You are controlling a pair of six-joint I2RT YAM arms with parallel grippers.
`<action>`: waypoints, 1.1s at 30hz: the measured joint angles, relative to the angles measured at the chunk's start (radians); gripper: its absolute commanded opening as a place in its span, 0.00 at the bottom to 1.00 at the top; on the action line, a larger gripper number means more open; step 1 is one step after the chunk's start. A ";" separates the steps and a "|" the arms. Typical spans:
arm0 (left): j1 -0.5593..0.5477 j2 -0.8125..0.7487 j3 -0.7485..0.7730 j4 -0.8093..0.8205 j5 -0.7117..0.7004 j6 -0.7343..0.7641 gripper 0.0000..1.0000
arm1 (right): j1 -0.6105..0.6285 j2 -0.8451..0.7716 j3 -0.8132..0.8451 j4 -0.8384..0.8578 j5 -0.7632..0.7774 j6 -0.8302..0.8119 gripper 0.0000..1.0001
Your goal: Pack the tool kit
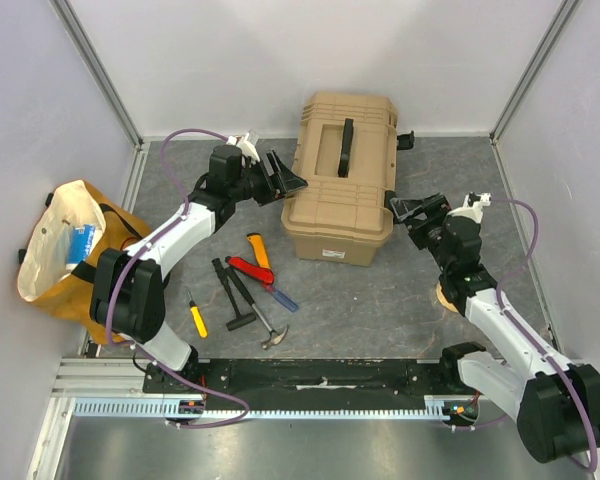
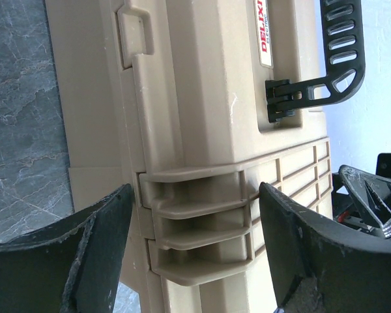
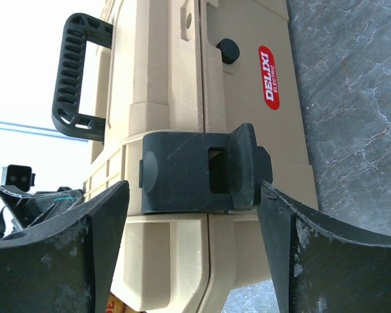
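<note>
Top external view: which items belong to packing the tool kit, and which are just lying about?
Belongs to the job:
tan toolbox, lid closed
hammer
yellow screwdriver
red-handled tool
orange-handled tool
black T-shaped tool
blue-handled tool

Just lying about:
tote bag at the left edge, blue packet inside
small tan object on the right, partly hidden

High rear overview — both wrist views close on opposite sides of the shared toolbox (image 1: pixel 342 180)
</note>
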 measured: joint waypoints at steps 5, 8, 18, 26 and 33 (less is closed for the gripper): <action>0.000 0.004 0.003 0.001 0.000 0.000 0.80 | 0.000 0.056 0.063 -0.047 -0.001 -0.062 0.85; 0.000 0.004 0.003 0.001 -0.001 0.000 0.80 | 0.000 0.096 0.108 -0.086 0.003 -0.100 0.84; -0.001 0.004 0.006 -0.006 -0.007 0.002 0.80 | 0.013 0.171 0.249 -0.268 0.041 -0.172 0.70; -0.010 0.004 0.020 -0.032 -0.006 0.021 0.80 | 0.051 0.151 0.298 -0.400 0.172 -0.163 0.72; -0.043 0.007 0.023 -0.043 0.021 0.026 0.80 | 0.060 0.074 0.299 -0.517 0.254 -0.154 0.57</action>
